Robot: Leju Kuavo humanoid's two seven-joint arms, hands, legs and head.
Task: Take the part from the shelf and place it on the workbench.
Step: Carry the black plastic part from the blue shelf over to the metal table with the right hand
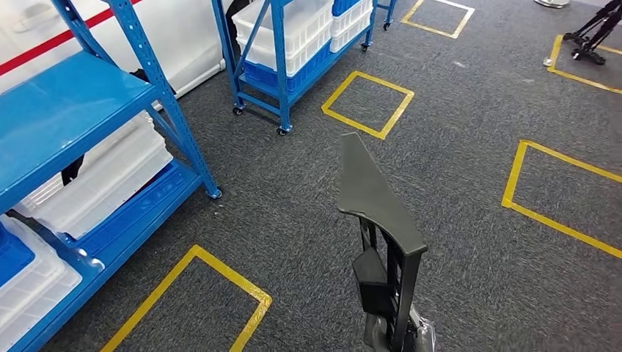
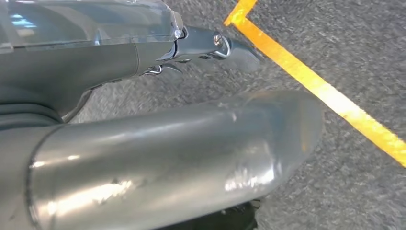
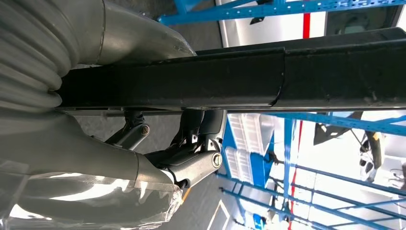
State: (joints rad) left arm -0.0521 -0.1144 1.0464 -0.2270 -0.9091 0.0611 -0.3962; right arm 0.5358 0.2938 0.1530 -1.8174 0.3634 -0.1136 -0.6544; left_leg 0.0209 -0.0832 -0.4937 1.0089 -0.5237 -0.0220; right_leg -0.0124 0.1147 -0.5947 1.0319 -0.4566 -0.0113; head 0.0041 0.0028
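My right hand (image 3: 158,143) has its fingers (image 3: 191,165) wrapped around the dark part (image 1: 378,220), which I carry upright before me above the grey carpet floor (image 1: 455,147), I think so that its long body does not hit the blue shelf (image 1: 66,117) at my left. The workbench is not yet reached. My left hand (image 2: 143,52) hangs over the floor beside a yellow tape line (image 2: 325,96); its fingers are open.
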